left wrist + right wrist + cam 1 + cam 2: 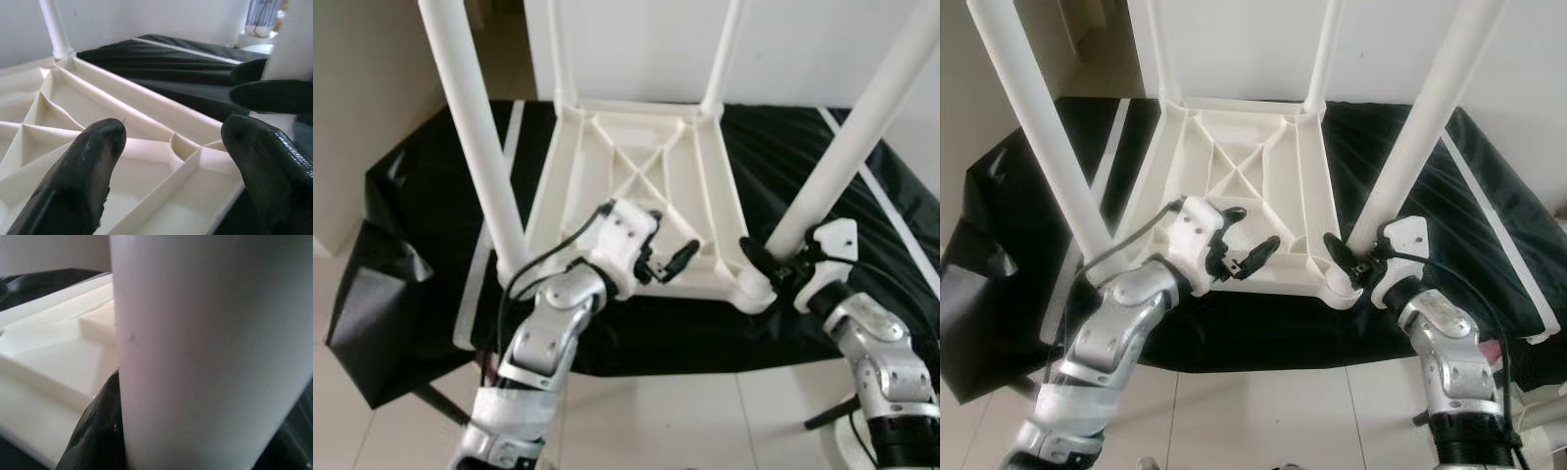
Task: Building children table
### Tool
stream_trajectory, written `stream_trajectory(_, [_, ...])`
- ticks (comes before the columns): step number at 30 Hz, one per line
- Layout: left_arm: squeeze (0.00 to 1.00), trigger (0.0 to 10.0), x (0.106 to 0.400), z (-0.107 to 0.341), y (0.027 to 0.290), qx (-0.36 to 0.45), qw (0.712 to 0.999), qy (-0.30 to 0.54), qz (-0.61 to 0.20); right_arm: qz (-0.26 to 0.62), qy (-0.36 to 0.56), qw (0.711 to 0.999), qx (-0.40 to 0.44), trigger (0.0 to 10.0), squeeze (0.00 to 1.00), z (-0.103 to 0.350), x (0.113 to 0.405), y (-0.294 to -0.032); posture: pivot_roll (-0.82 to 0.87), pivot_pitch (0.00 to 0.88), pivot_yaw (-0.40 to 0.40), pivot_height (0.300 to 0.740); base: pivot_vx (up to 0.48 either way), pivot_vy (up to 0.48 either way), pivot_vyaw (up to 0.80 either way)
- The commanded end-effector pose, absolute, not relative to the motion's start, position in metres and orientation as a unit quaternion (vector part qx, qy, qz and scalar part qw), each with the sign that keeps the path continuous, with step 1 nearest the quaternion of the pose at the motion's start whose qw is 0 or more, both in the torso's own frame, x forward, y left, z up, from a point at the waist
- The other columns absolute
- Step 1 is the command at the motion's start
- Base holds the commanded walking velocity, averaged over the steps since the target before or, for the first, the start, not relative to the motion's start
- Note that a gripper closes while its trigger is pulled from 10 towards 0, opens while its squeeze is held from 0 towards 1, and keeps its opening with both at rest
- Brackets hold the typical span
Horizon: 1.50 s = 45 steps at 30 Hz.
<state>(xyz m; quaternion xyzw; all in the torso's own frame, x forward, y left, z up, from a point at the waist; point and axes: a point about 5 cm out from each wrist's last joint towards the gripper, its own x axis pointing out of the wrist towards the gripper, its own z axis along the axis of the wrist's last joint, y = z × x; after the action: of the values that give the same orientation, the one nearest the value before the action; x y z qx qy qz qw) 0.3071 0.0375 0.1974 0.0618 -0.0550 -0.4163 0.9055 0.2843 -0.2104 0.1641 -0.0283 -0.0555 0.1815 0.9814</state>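
White wall behind, pale floor tiles below, and a black cloth point(803, 176) spread over the work surface. On it lies the tabletop point(636, 166) upside down, ribs showing, with all four legs standing up out of its corners.

We're at the leg-fitting stage, and by the look of it the last one: the right gripper point(781, 262) is at the base of the near right leg point(847, 147), just above its corner socket point(754, 290). Its fingers sit on either side of the leg and look clamped on it; the right wrist view has that white tube pressed right against a black finger point(95, 431).

Left gripper point(668, 262) hovers just over the near edge of the tabletop, fingers apart, nothing between them, with the ribbed underside beneath.

Next, I'd say, that leg, already in its socket, stays held by the right gripper, while the left gripper reaches across the tabletop towards the far side. After that, flipping it upright.
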Motion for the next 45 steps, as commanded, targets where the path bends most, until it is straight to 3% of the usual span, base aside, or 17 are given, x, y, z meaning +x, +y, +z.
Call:
stream_trajectory(1, [0.0,10.0,0.317,0.201,0.035,0.058,0.914,-0.025,-0.4,0.15,-0.02,0.988,-0.005,10.0,0.0,0.147,0.279,-0.21,-0.05,0.12,-0.044,0.74,0.0,0.0,0.0])
stream_trajectory(5, [0.0,10.0,0.321,0.208,0.032,0.086,0.911,-0.014,-0.404,0.119,-0.016,0.993,-0.001,10.0,0.0,0.144,0.276,-0.212,-0.06,0.137,-0.045,0.74,0.0,0.0,0.0])
stream_trajectory(9, [0.0,10.0,0.318,0.225,0.022,0.159,0.882,-0.019,-0.443,0.077,-0.008,0.997,0.007,10.0,0.0,0.137,0.273,-0.211,-0.06,0.152,-0.043,0.74,0.0,0.0,0.0])
stream_trajectory(12, [0.0,10.0,0.318,0.24,0.019,0.155,0.882,-0.025,-0.444,0.073,-0.005,0.997,0.013,10.0,0.0,0.136,0.272,-0.207,-0.06,0.164,-0.045,0.74,0.0,0.0,0.0])
stream_trajectory(14, [0.0,10.0,0.32,0.256,0.015,0.16,0.883,-0.031,-0.44,0.062,-0.003,0.998,0.022,10.0,1.0,0.136,0.27,-0.205,-0.06,0.176,-0.052,0.74,0.0,0.0,0.0])
stream_trajectory(23, [0.0,10.0,0.326,0.311,0.01,0.195,0.889,-0.064,-0.41,0.055,0.015,0.997,0.044,10.0,0.97,0.133,0.256,-0.202,-0.04,0.247,-0.077,0.74,0.0,0.0,0.0])
stream_trajectory(24, [0.0,10.0,0.325,0.318,0.01,0.196,0.889,-0.071,-0.407,0.059,0.018,0.997,0.045,10.0,0.0,0.133,0.254,-0.203,-0.04,0.275,-0.076,0.74,0.0,0.0,0.0])
stream_trajectory(45, [0.0,10.0,0.31,0.381,0.005,0.215,0.884,-0.143,-0.388,0.07,0.006,0.997,0.029,10.0,0.0,0.148,0.252,-0.211,-0.02,0.301,-0.11,0.74,0.0,0.0,0.0])
